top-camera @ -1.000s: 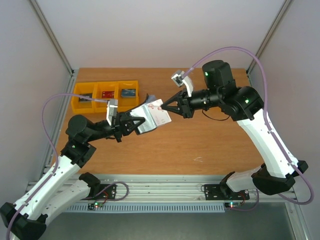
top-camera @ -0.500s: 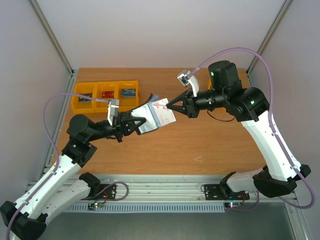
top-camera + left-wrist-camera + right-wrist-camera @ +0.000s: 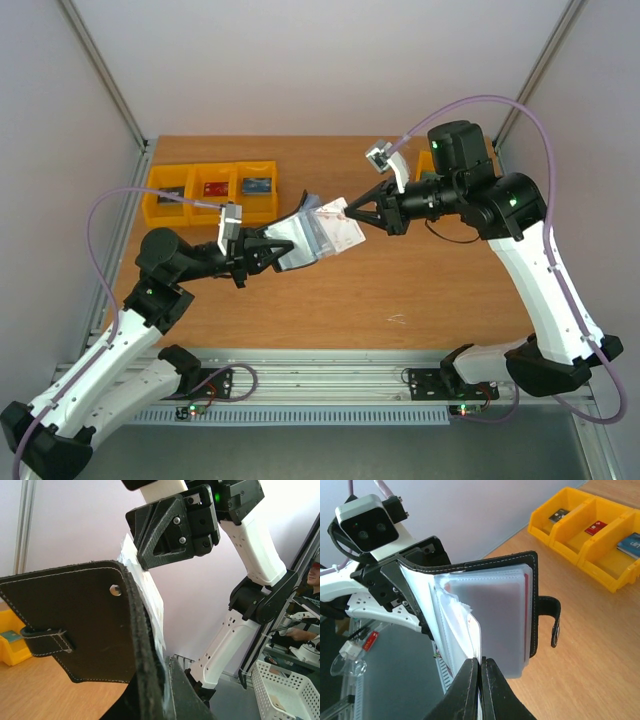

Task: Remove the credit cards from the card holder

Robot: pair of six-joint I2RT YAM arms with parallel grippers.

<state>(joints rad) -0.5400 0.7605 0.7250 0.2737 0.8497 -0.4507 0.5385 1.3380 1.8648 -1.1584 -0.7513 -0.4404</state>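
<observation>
The card holder [image 3: 288,238] is held up above the table, open, with my left gripper [image 3: 273,250] shut on its near flap. The left wrist view shows its black outside [image 3: 75,625] and strap tab, clamped at my left gripper [image 3: 167,680]. My right gripper [image 3: 347,213] is shut on a whitish credit card [image 3: 336,229] with reddish marks, which sticks out of the holder towards the right. In the right wrist view, my right gripper [image 3: 481,661] pinches that card's [image 3: 476,627] edge in front of the frosted sleeves [image 3: 505,615]. A thin red edge [image 3: 526,615] shows behind them.
Three yellow bins [image 3: 212,188] with small items stand at the table's back left; they also show in the right wrist view [image 3: 590,535]. Bare wooden table [image 3: 400,280] lies below both arms. A white basket [image 3: 285,690] sits off the table.
My right gripper has pulled back to the right with the whitish card, drawing it further out. The holder's free flap has bent towards it; the left gripper has barely shifted.
</observation>
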